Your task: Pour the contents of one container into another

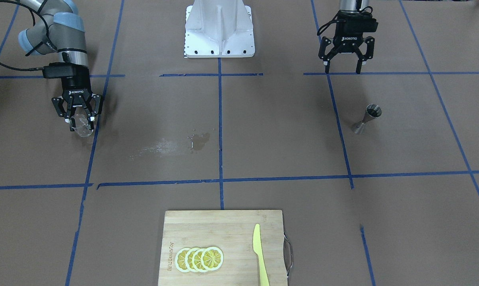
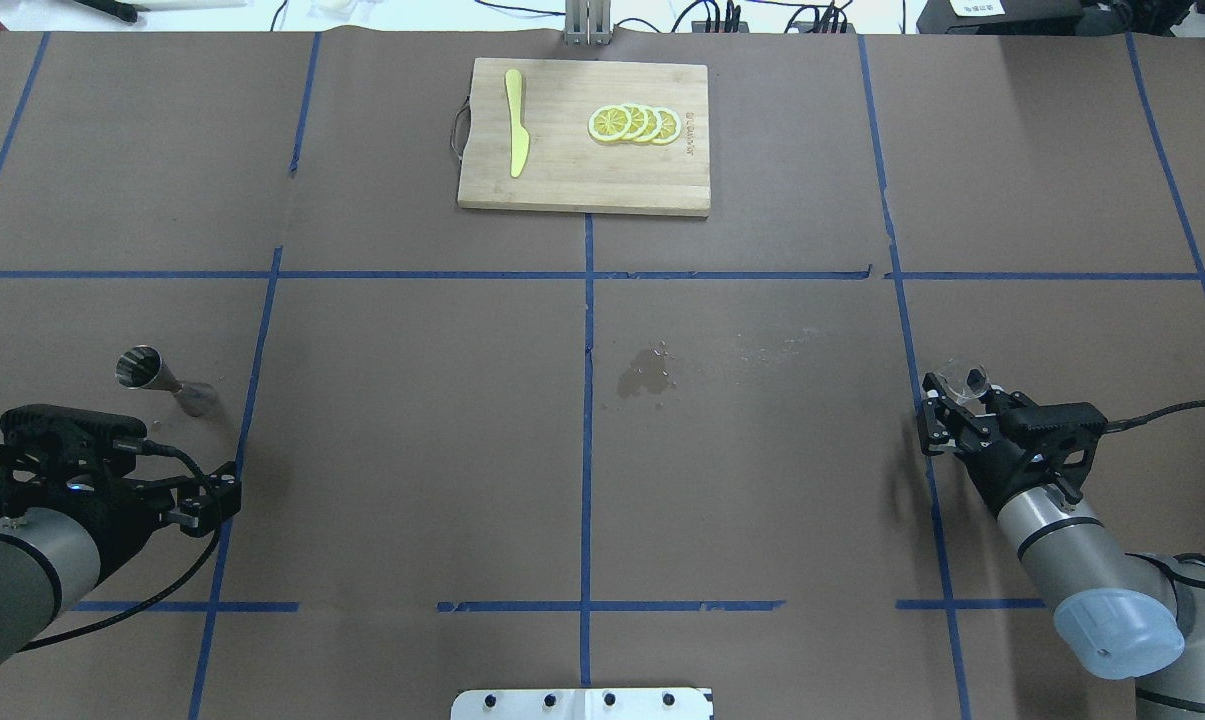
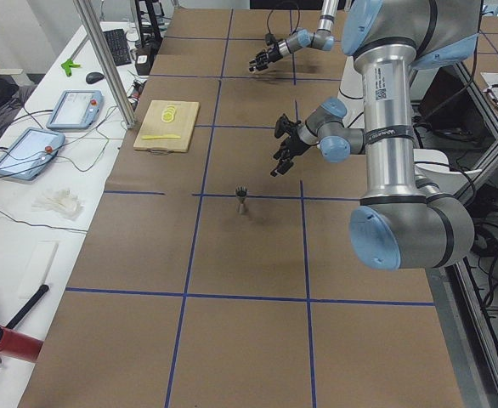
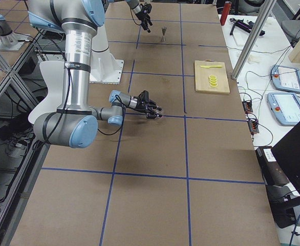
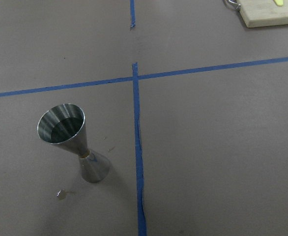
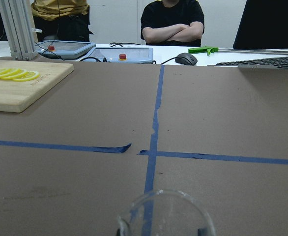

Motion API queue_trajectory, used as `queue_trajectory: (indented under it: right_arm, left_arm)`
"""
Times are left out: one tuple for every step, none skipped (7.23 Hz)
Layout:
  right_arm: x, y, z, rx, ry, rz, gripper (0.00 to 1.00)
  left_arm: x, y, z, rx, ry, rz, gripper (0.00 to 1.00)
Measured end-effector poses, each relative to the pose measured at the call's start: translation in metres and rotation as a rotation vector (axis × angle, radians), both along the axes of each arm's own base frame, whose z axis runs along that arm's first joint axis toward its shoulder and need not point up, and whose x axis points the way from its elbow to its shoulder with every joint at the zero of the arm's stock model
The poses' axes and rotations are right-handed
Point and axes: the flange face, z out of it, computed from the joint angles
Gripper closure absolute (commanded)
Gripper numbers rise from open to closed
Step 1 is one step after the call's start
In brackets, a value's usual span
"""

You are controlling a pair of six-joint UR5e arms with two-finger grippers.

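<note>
Jigger (image 1: 367, 118) stands upright on the table (image 1: 279, 131) at 9 o'clock in the overhead view, just beyond the wide-open, empty left gripper (image 1: 342, 67). Right gripper (image 1: 79, 118), at 3 o'clock, clamps the glass cup (image 1: 82, 129).

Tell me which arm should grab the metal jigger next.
Left. The left gripper hangs open near the jigger, which stands free on the table. The right gripper is far across the table, shut on the glass cup.

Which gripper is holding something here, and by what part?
The right gripper holds the clear glass cup, clamped across its side wall. The left gripper is open and holds nothing.
</note>
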Motion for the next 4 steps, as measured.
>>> queue_trajectory:
  right_arm:
    - [-0.002, 0.001, 0.003, -0.001, 0.005, -0.004, 0.10]
    - [-0.002, 0.002, 0.005, -0.002, 0.009, -0.005, 0.02]
    - [-0.003, 0.002, 0.007, -0.002, 0.012, -0.005, 0.01]
    - [-0.003, 0.002, 0.008, -0.003, 0.014, -0.006, 0.01]
  left_arm:
    - [-0.002, -0.002, -0.002, 0.000, 0.000, 0.008, 0.00]
    - [-0.005, -0.005, -0.004, 0.003, -0.002, 0.014, 0.00]
    - [-0.009, -0.009, -0.007, 0.007, -0.005, 0.023, 0.00]
    - [-0.014, -0.014, -0.010, 0.010, -0.005, 0.029, 0.00]
